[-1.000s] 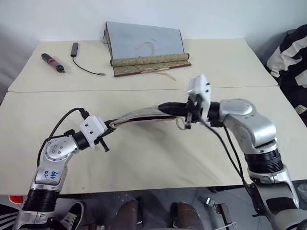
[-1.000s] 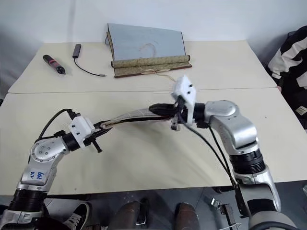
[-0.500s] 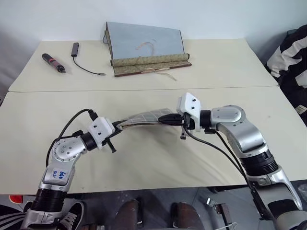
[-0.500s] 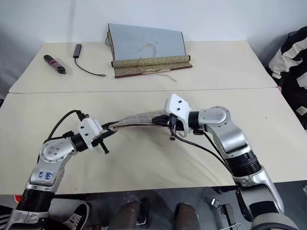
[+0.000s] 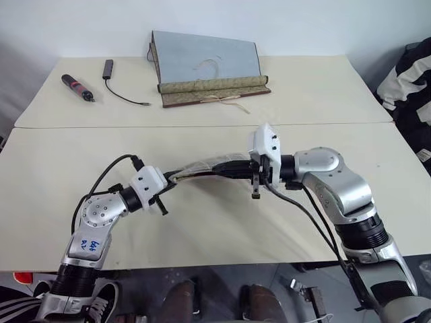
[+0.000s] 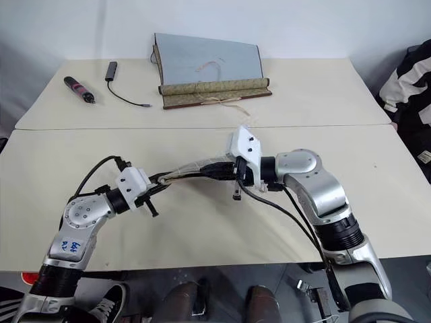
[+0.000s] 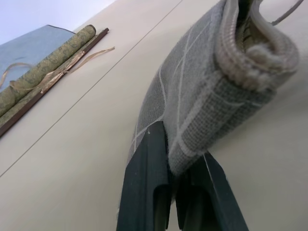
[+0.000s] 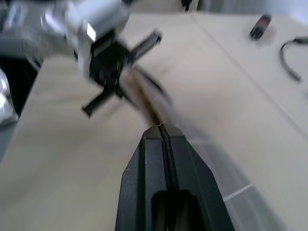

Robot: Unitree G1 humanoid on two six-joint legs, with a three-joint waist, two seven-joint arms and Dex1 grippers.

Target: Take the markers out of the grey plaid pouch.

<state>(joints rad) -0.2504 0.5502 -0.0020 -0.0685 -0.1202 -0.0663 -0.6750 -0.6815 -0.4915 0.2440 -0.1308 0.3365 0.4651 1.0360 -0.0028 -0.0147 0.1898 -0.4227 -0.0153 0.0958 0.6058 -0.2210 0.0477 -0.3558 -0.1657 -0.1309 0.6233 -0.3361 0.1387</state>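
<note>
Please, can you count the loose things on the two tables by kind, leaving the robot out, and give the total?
Grey plaid fabric pouch, held above the table between both grippers: 1
Grey-blue scroll mat with olive rolled edge: 1
Thick black pen-like tool with red bands: 1
Small black stick with thin black cable: 1
Total: 4

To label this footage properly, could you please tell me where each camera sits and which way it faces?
Eye views: on the head, looking down over both arms at the cream table; both show the flat grey plaid fabric pouch.
Left wrist view: along the left gripper, shut on that pouch.
Right wrist view: along the shut right gripper, facing the left one; shares the pouch.
</note>
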